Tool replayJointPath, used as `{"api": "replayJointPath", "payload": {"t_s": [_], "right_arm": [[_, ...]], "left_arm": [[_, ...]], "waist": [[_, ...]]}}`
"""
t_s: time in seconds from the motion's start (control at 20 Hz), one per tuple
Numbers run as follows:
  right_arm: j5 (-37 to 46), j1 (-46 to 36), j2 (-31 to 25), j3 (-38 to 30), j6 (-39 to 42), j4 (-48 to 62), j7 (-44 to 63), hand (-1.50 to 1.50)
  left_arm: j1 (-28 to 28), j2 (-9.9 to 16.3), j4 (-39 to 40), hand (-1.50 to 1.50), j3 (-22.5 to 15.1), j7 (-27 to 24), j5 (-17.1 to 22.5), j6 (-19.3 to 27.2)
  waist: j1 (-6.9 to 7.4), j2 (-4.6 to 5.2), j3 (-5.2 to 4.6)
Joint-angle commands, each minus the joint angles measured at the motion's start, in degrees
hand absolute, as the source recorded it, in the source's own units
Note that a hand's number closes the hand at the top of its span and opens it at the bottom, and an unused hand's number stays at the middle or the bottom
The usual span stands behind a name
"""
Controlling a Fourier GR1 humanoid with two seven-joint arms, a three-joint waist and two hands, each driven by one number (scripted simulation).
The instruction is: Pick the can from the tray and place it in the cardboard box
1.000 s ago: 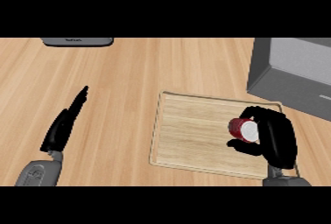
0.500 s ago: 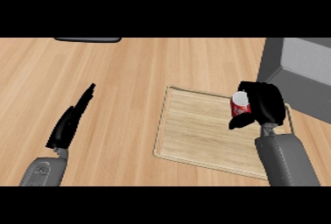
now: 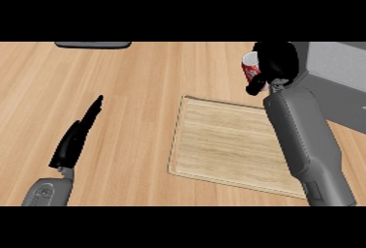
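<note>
Right hand [image 3: 275, 60] curled round the can [image 3: 250, 67], at one o'clock above the light wood-grain table [image 3: 136, 77]; left hand [image 3: 77, 138] flat, holding nothing.

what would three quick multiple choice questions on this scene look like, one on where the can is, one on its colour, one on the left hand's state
1. Where is the can?
A. lying on the tray
B. held above the counter past the tray's far edge
C. beside the left hand

2. What colour is the can's side?
A. red
B. blue
C. green

3. How is the left hand?
A. curled round the can
B. open, fingers straight, holding nothing
C. pressing on the tray

Answers: 1 B, the right hand is curled round it beyond the tray, next to the grey box. 2 A, red shows under its pale top. 3 B, it lies over the counter left of the tray.
</note>
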Motion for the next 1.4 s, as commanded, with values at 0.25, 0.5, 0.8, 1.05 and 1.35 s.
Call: {"api": "replayJointPath", "payload": {"t_s": [0.25,0.5,0.8,1.05,1.35], "right_arm": [[3.91,-5.57,-2.94,-0.17,6.58,-11.09,11.51,1.50],[3.78,-9.63,-9.11,-4.31,12.13,-13.08,14.29,1.50],[1.63,-2.41,-12.45,-8.77,8.21,-18.32,14.81,1.50],[-1.26,-2.70,-19.74,-13.53,7.47,-10.92,9.40,1.50],[-1.83,-3.13,-24.31,-16.41,1.50,2.63,5.61,1.50]], "left_arm": [[-0.42,-0.25,0.35,0.00,0.73,1.27,-0.54,0.60],[0.67,1.35,-0.72,0.00,1.77,0.19,-0.44,-0.05],[0.48,-0.35,2.90,0.00,1.90,-2.72,-0.36,0.69],[1.24,-1.33,2.50,0.00,0.79,-3.10,-1.38,1.11],[-1.40,-0.67,2.25,0.00,1.69,-0.93,-0.65,-0.29]], "waist": [[-1.69,-0.47,0.04],[-1.38,-0.36,0.04],[-1.85,-0.31,0.05],[-1.43,-0.18,0.06],[-0.85,0.08,0.08]]}}
